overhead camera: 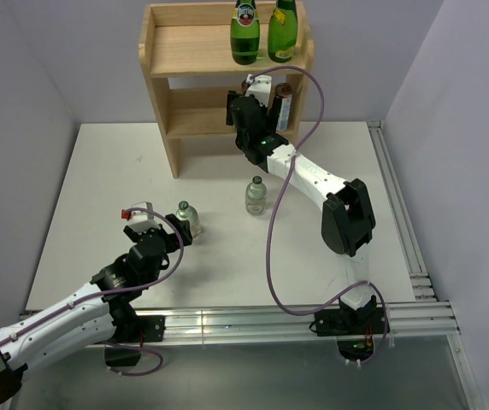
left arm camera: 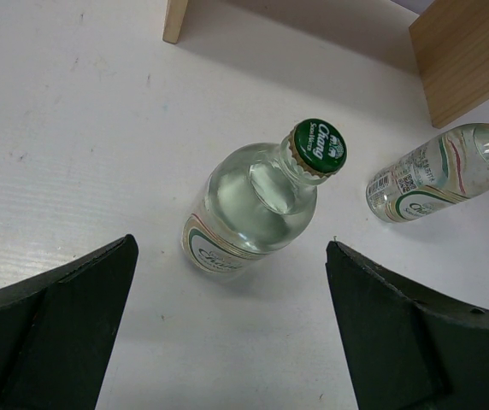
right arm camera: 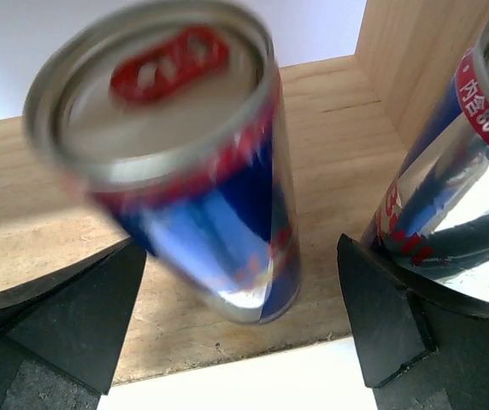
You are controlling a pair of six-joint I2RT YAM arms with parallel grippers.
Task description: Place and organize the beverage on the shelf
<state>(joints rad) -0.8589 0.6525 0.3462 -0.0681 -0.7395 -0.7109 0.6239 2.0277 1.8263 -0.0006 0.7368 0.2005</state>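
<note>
Top external: two green bottles [overhead camera: 245,34] crown the shelf [overhead camera: 185,51], right gripper [right arm camera: 236,282] hangs open around a can [right arm camera: 202,179] on its middle tier, two clear bottles [overhead camera: 256,196] wait on the desk [overhead camera: 108,188] before it, left gripper [left arm camera: 232,273] open just short of one.

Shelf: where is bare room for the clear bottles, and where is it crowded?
Top tier's left half, from the shelf's rim to the green bottles, is bare. Crowded: middle tier's right end, two cans and the right gripper.
</note>
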